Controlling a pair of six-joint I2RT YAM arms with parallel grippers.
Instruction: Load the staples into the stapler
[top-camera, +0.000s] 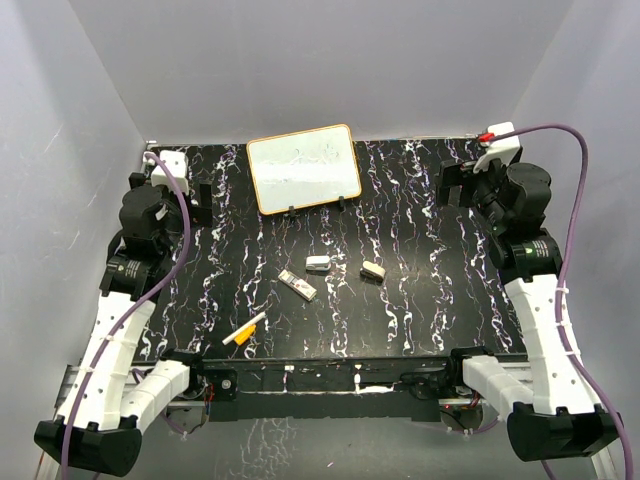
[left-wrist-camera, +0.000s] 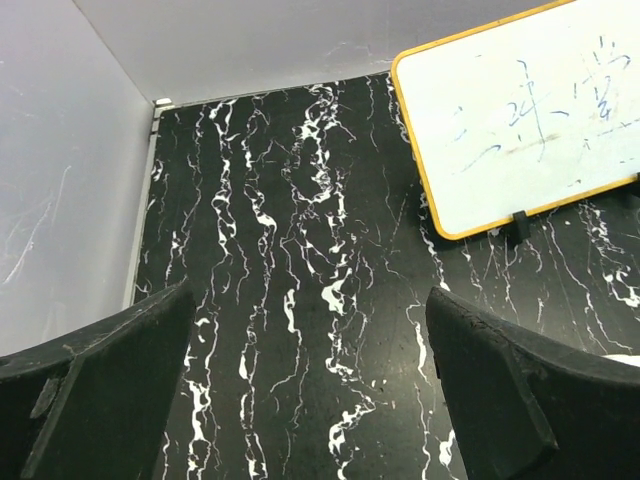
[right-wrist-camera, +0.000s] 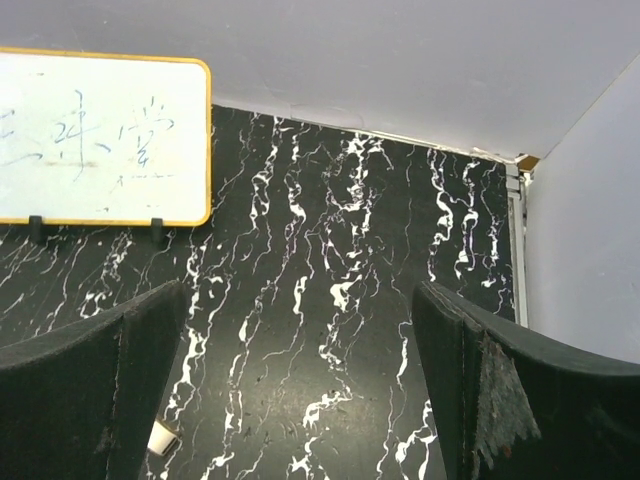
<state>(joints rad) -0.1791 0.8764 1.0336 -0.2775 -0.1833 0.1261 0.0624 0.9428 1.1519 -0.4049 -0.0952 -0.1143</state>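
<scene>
The stapler, as far as I can judge, is the small silvery block (top-camera: 318, 264) mid-surface; the grey bar (top-camera: 298, 286) lies just near-left of it, and a beige lump (top-camera: 373, 270) sits to the right. Whether staples are inside already, I cannot tell. My left hand (top-camera: 196, 203) and right hand (top-camera: 456, 184) hang spread at the far corners of the black marbled surface (top-camera: 420, 300), apart from everything, leaving the middle open to view. A yellow-framed whiteboard (top-camera: 303, 168) stands at the far edge.
</scene>
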